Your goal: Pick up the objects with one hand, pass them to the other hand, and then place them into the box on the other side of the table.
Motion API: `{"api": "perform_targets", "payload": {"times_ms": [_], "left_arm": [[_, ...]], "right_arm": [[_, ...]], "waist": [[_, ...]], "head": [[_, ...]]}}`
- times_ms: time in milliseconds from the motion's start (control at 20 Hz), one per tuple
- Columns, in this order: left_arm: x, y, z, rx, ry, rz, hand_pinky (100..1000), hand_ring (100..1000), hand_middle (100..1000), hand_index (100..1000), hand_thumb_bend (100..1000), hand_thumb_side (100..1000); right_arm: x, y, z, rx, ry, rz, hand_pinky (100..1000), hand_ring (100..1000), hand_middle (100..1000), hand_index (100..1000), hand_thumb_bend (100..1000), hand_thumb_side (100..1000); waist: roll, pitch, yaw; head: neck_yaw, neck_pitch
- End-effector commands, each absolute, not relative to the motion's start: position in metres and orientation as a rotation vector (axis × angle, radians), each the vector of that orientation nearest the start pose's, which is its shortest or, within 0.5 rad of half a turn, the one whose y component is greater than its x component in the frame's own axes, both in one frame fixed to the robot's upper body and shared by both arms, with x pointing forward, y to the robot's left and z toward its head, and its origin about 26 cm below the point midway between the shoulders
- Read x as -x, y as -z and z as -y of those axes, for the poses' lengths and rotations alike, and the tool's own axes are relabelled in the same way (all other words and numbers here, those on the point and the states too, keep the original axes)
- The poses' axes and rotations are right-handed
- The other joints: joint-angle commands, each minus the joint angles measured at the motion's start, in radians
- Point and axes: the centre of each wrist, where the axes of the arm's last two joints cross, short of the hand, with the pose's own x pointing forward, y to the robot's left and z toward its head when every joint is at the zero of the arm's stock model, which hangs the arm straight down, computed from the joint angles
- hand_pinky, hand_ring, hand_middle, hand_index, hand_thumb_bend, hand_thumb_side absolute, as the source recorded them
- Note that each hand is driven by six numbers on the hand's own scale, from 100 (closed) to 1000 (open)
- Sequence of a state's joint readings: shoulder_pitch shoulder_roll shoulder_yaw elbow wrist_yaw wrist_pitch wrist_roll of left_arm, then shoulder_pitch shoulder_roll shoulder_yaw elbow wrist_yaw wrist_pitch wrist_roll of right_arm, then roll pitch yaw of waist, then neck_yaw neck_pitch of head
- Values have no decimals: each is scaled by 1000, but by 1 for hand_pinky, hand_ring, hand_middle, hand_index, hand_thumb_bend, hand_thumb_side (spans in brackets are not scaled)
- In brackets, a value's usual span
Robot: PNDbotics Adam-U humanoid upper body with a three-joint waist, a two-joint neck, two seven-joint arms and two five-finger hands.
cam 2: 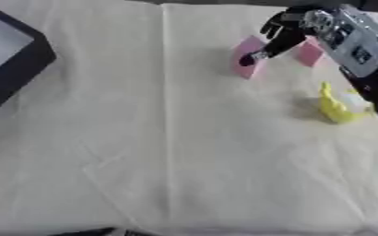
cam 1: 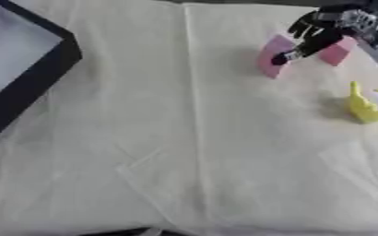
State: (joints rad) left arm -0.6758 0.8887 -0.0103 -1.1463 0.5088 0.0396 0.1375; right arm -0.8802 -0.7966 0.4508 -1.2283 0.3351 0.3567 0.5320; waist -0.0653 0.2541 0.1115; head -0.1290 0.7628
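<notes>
- Your right hand (cam 1: 321, 34): far right, fingers curled down between two pink blocks, one fingertip at the nearer block (cam 1: 273, 56); whether it pinches, you cannot tell.
- Second pink block (cam 1: 337, 50): just behind the hand.
- Yellow toy (cam 1: 366, 107): right edge, apart from the blocks.
- Box (cam 1: 31, 87): far left.
- Surface (cam 1: 184, 152): cream cloth, open between.

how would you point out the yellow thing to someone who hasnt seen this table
Start at the cream cloth-covered table and go to its right edge, nearer than the robot hand and pink blocks. The yellow object lies there, the only yellow item.
</notes>
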Motion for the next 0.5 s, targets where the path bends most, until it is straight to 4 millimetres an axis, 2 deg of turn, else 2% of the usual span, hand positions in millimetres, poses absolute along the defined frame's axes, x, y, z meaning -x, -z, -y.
{"api": "perform_targets", "payload": {"times_ms": [50, 500], "left_arm": [[-384, -273, -462, -508, 13, 1896, 727, 797, 801, 901, 417, 783], [-384, -272, -462, -511, 13, 1894, 727, 797, 802, 901, 415, 787]], "right_arm": [[-433, -255, 319, 753, -1208, 1119, 879, 896, 821, 888, 797, 524], [-437, -249, 324, 782, -1179, 1114, 877, 896, 821, 890, 794, 525]], "waist": [[4, -16, 2], [3, -8, 4]], "head": [[-1, -12], [-1, -19]]}}
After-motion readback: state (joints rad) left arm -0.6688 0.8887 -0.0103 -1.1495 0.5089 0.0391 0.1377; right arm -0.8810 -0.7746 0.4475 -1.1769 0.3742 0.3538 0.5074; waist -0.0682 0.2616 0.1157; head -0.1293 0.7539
